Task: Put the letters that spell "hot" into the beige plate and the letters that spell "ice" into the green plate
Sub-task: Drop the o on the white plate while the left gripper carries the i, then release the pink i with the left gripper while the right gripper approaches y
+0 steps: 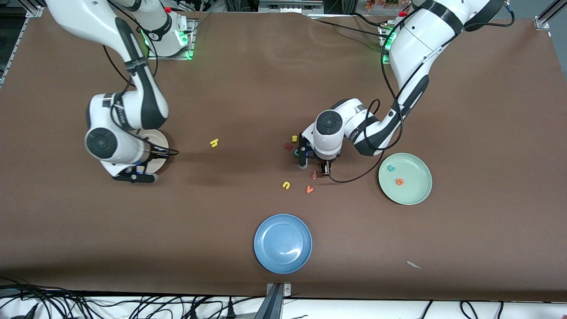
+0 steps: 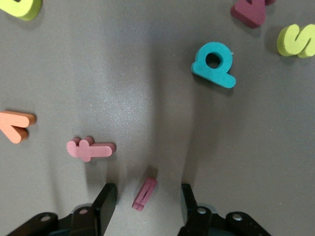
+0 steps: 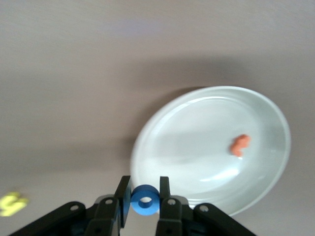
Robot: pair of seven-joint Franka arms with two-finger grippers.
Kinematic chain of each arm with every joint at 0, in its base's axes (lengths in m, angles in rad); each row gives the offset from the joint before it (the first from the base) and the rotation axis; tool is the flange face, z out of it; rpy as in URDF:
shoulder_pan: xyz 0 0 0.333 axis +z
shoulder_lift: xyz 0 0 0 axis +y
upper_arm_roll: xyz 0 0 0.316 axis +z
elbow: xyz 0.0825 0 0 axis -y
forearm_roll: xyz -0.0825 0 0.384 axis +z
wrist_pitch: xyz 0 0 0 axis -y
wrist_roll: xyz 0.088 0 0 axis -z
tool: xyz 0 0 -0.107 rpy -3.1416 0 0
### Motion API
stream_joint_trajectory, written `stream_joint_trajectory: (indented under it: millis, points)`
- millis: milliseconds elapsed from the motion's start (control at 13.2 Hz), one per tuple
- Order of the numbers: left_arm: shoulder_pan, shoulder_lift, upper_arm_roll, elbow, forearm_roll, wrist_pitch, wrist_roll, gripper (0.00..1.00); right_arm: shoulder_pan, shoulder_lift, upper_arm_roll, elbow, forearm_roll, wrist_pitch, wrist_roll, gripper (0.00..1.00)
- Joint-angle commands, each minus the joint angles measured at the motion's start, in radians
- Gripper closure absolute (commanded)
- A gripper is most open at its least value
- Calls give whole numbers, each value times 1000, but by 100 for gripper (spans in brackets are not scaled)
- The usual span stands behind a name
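Currently three plates sit on the brown table (image 1: 487,110). The green plate (image 1: 416,191), toward the left arm's end, holds the teal "c" (image 1: 391,168) and the orange "e" (image 1: 399,181), lying apart from each other. The blue plate (image 1: 283,261), nearest the front camera, has nothing in it. The beige plate (image 1: 162,141) lies toward the right arm's end, largely covered by the right arm in the front view; the right wrist view shows it (image 3: 197,132) with one small orange letter (image 3: 240,145) resting inside, its shape too blurred to read.

The right gripper (image 3: 145,199) hovers over the rim of the beige plate, its fingers (image 3: 123,196) pinched on the blue ring-shaped "o" (image 3: 145,200). The yellow "h" (image 1: 214,142) lies on the table between the beige plate and the central cluster of letters.

The left gripper (image 2: 145,196) is down at the table in that cluster, its fingers (image 2: 104,201) partly spread on either side of the dark red "i" (image 2: 144,193), with a gap visible on both sides. Beside it lie the pink "f" (image 2: 88,148), the orange "v" (image 2: 16,125), the teal "p" (image 2: 214,65), the yellow "s" (image 2: 297,41), the yellow "u" (image 1: 286,185) and a dark red letter (image 2: 250,11) cut off by the wrist view's edge.
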Motion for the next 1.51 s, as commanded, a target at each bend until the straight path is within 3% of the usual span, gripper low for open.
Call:
stream_joint_trajectory:
  millis: [0,76,378,530,605,757,832,1059,1438]
  points:
    - [5,19,4,23,22,3,-2,86,-18,26,-31,-39,1,10,-110,89]
    - [5,13,5,23,22,-1,1,100,-33,41,-31,-41,1,14,-125,89]
    - [17,-17,4,23,19,-21,3,100,-61,85,-31,-52,1,63,-173,85]
    - [34,-52,-2,23,16,-76,6,100,-63,87,-31,-61,7,66,-182,77]
    - [37,-79,-3,23,15,-124,6,100,-63,85,-29,-61,7,64,-182,69]
    - [57,-128,-3,23,-14,-216,7,100,-63,82,-29,-61,8,63,-182,15]
    - [78,-141,-3,21,-42,-249,10,100,-63,75,-31,-58,10,55,-179,3]
    - [178,-159,-3,10,-48,-302,76,100,-46,23,-19,-43,19,23,-82,1]
    - [380,-153,-3,-35,-45,-284,182,100,-46,-19,147,-47,19,18,294,1]
